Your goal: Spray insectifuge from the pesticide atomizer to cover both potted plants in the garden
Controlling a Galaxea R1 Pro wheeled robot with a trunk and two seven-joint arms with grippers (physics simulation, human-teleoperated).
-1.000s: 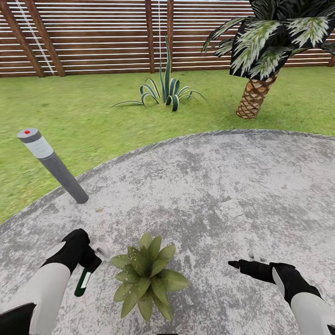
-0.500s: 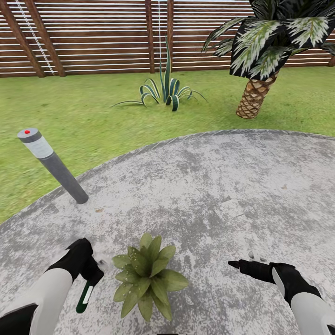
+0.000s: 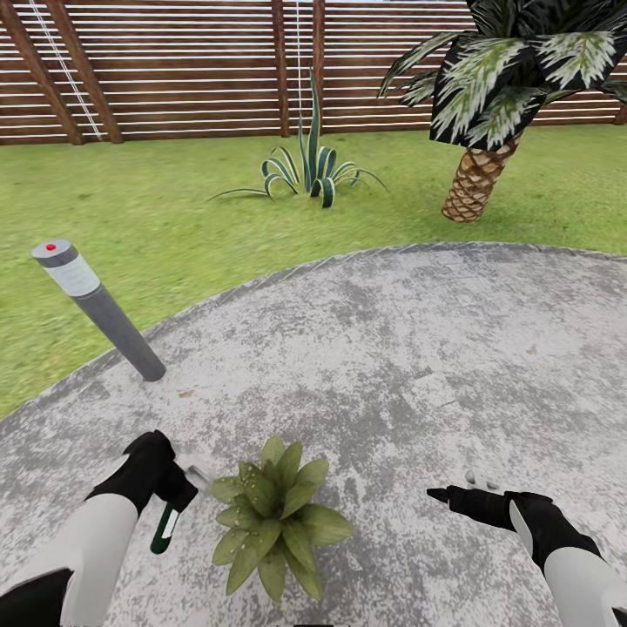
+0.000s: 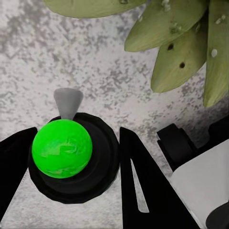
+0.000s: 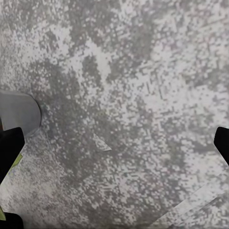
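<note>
The pesticide atomizer (image 3: pixel 165 528), a slim dark green bottle with a white label, hangs tilted in my left gripper (image 3: pixel 174 495), which is shut on it. Its grey spray head (image 3: pixel 198 476) points at the potted plant (image 3: pixel 274 514), a low rosette of broad leaves on the patio just beside it. In the left wrist view the bottle's green end (image 4: pixel 62 148) sits between the black fingers (image 4: pixel 138 176), and the nearby leaves (image 4: pixel 183 52) carry white specks. My right gripper (image 3: pixel 440 496) hovers open on the plant's other side, its fingers (image 5: pixel 222 140) spread wide over bare paving.
The round grey patio (image 3: pixel 418 348) spreads ahead, with lawn (image 3: pixel 157 209) beyond. A grey bollard lamp (image 3: pixel 100 309) leans at the patio's left edge. A spiky potless plant (image 3: pixel 309 170), a palm (image 3: pixel 475 178) and the slat fence (image 3: pixel 174 70) stand at the back.
The left gripper dipped with the atomizer, then rose again slightly nearer the plant; the spray head now shows clearly. The right arm and the camera have not moved.
</note>
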